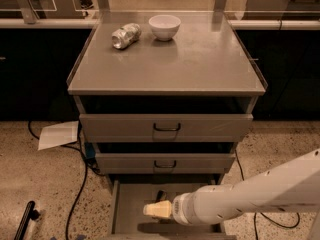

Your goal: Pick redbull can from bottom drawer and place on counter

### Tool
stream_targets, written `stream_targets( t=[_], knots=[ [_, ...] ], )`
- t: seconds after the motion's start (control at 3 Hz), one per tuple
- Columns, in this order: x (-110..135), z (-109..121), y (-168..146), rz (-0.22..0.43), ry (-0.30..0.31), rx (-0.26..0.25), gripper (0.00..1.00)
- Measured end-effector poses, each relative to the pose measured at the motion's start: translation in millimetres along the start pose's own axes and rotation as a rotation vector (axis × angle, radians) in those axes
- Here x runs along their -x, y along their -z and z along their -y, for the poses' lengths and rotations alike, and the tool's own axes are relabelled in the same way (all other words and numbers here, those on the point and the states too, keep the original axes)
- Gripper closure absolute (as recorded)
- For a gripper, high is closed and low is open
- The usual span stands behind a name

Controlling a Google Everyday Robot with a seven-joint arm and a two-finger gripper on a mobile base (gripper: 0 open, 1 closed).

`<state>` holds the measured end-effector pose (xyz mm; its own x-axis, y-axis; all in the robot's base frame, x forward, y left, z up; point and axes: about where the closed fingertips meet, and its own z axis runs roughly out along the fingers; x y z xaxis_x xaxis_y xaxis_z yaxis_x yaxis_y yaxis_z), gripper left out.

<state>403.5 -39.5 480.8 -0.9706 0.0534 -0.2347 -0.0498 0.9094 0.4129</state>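
Redbull can cannot be picked out with any certainty: only a small dark shape [160,195] shows in the bottom drawer [131,204], and whether that is the can cannot be told. At the far left a sheet of white paper [58,134] lies on the speckled floor [40,184] beside the cabinet, with a black cable [76,194] trailing down past it. On the grey surface [170,69] of the cabinet, towards its back left, a dented silver can [126,35] lies on its side, and a white bowl [165,26] stands upright just to its right, the two near each other but apart. Below the surface, the top drawer [210,128] and the middle drawer [200,163], each with a black handle, sit slightly pulled out. The bottom drawer is pulled out furthest, its flat grey floor open to view. The gripper [157,208] is low inside this drawer, near the middle, its cream-coloured end pointing left and the dark shape just above it; whether it is apart, together or clamped on anything cannot be told. The white arm [260,194] reaches in from the lower right, crossing over the drawer's right side.
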Motion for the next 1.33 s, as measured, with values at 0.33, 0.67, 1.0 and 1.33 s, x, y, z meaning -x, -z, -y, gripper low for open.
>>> stream_targets(
  t=[0.33,0.67,1.0,1.33],
  knots=[
    [-0.5,5.4,-13.5,-0.018,-0.024,0.037,0.00],
    [0.2,5.7,-42.8,-0.067,0.020,0.144,0.00],
    [15.2,17.1,-75.6,-0.090,0.006,0.241,0.00],
    [49.3,8.7,-142.8,-0.113,-0.026,0.325,0.00]
  ],
)
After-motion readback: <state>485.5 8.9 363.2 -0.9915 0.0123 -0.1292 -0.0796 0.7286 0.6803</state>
